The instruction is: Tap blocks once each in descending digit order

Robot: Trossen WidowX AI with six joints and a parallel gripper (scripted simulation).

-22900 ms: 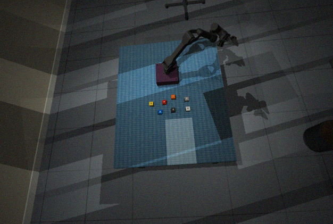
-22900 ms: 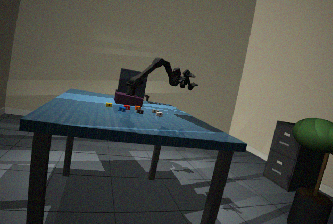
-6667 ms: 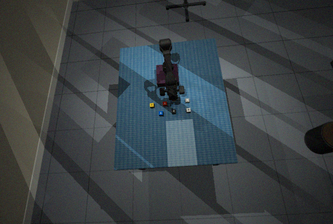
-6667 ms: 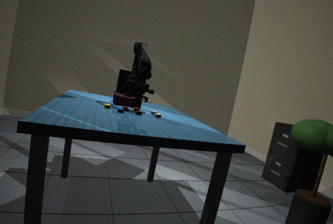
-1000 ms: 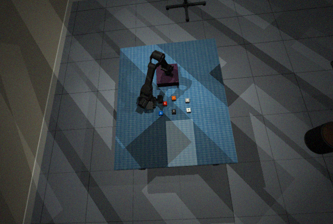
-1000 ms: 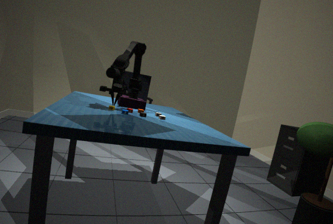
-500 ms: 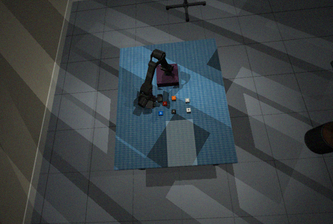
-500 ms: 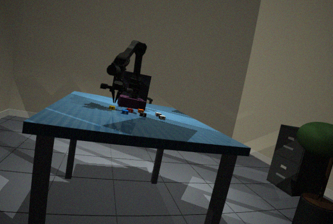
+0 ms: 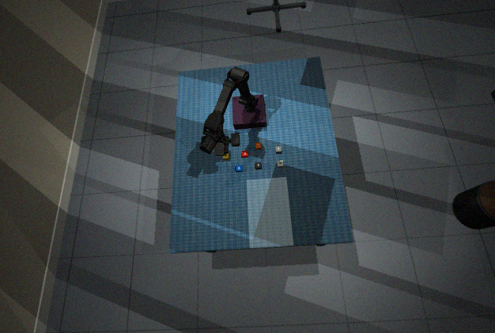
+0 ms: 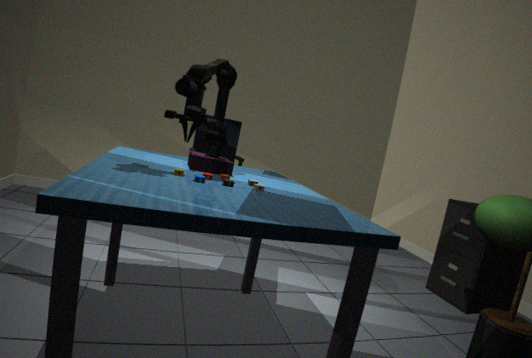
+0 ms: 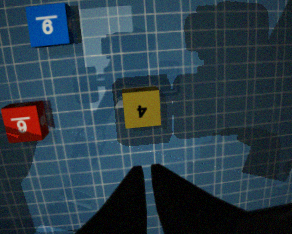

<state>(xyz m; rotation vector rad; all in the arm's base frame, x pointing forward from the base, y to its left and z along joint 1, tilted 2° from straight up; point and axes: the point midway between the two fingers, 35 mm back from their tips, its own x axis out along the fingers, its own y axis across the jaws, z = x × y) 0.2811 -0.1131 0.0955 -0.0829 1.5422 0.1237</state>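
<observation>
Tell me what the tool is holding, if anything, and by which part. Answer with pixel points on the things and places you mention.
Nothing is held: the tool (image 10: 187, 140) (image 11: 146, 173) is closed on air, above the table (image 9: 207, 209) (image 10: 149, 195), clear of the yellow block (image 9: 225, 156) (image 10: 178, 172) (image 11: 142, 109).

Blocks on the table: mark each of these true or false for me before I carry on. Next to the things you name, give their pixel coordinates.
1. The yellow block (image 9: 225, 156) (image 10: 178, 172) (image 11: 142, 109) shows a 4. True.
2. The fingers (image 10: 185, 129) are gripping the yellow block. False: they are closed on nothing, above the table.
3. Seven blocks are on the table. True.
4. The blue block (image 9: 239, 168) (image 10: 199, 179) (image 11: 48, 26) is stacked on the red block (image 9: 244, 153) (image 10: 208, 176) (image 11: 23, 123). False: they lie apart.
</observation>
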